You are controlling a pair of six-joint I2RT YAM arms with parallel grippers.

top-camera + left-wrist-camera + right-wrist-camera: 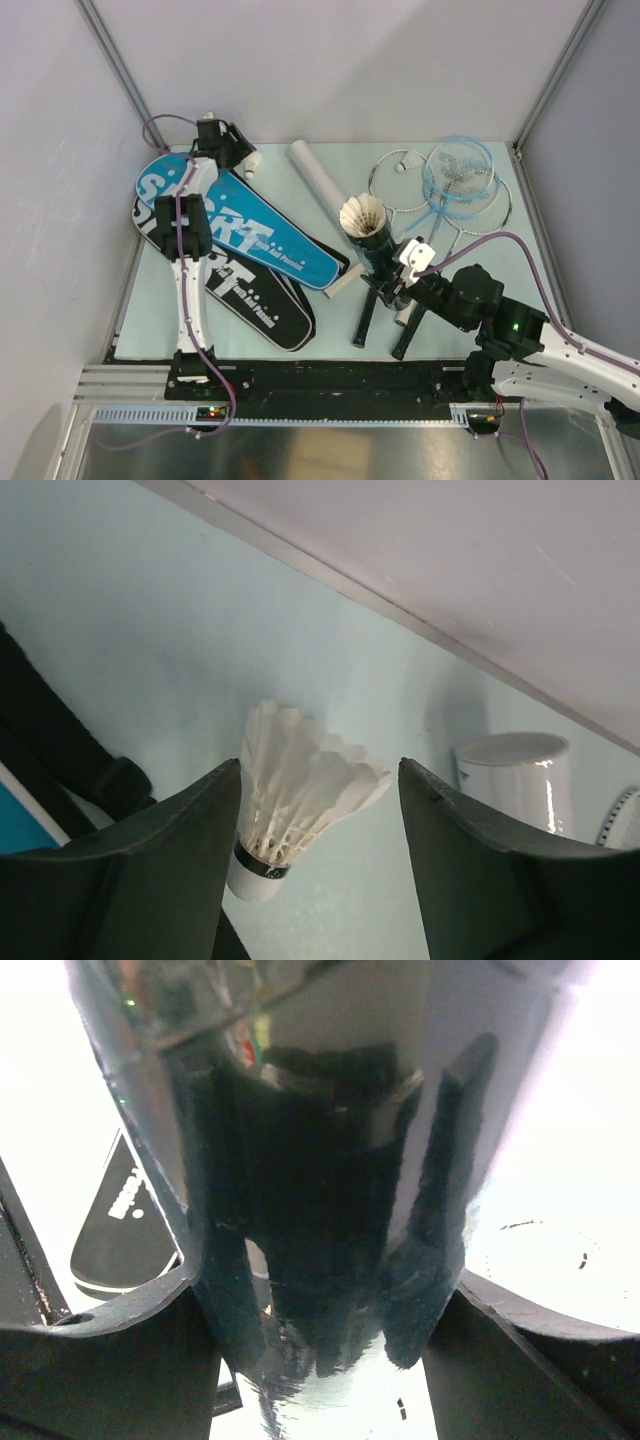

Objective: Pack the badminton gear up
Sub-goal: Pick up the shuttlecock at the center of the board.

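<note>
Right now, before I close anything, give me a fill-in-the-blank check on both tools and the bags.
1. The left tool stands open around a white ___.
2. The right tool is shut on the ___ tube.
3. The black SPORT bag lies under the ___ one.
Missing words: shuttlecock; black; blue.
</note>
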